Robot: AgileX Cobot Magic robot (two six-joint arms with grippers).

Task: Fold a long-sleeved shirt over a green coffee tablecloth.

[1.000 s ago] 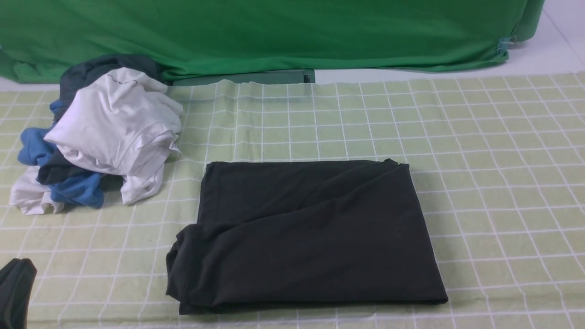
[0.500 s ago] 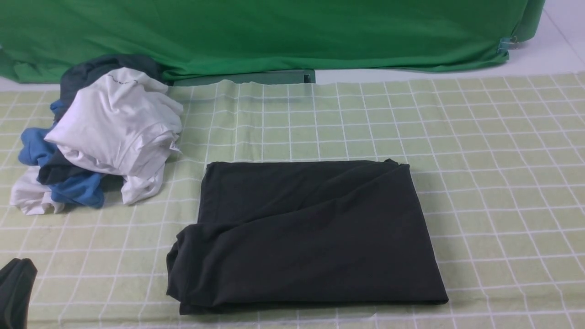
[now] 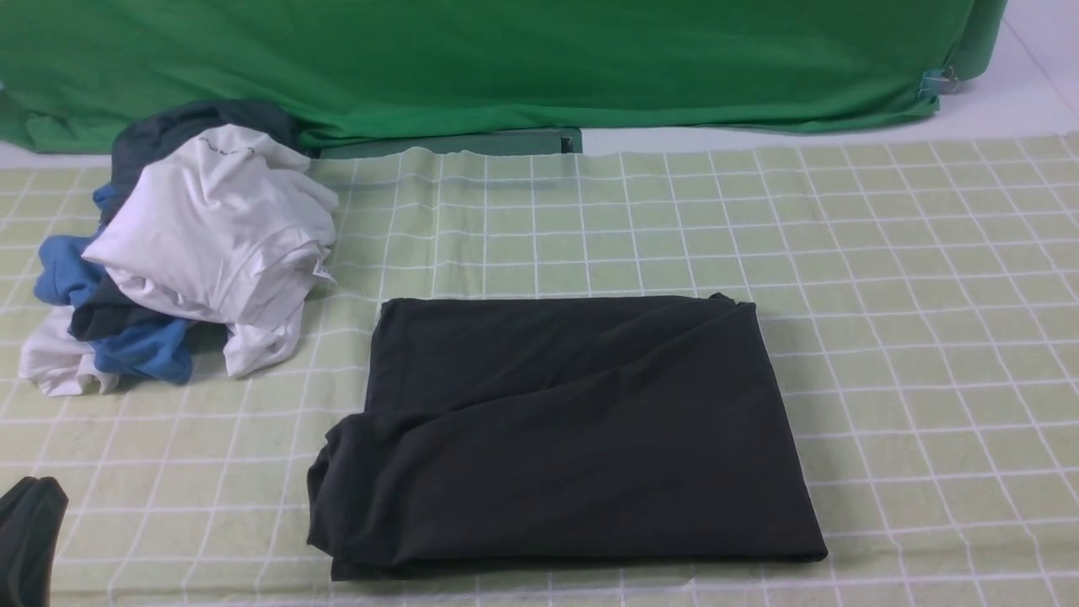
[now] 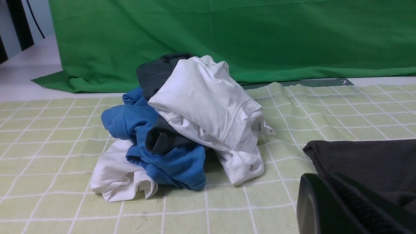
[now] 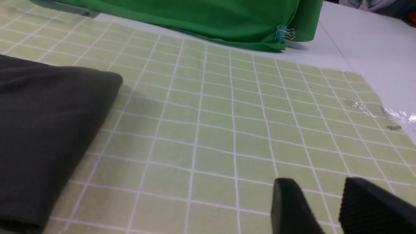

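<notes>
Item one: the long-sleeved shirt (image 3: 565, 434), black, loosely doubled over askew with its left end bunched up, lies at the centre of the green coffee tablecloth (image 3: 910, 337). Item two: your left gripper (image 4: 338, 208), jaws pressed together on nothing, sits at the shirt's 9 o'clock, apart from it. Item three: your right gripper (image 5: 328, 208), fingers parted with bare cloth between them, sits at the shirt's 3 o'clock. Item four: a heap of white, blue and grey garments (image 3: 185, 253) at the shirt's 10 o'clock. Item five: a green backdrop cloth (image 3: 506, 59) at 12 o'clock.
</notes>
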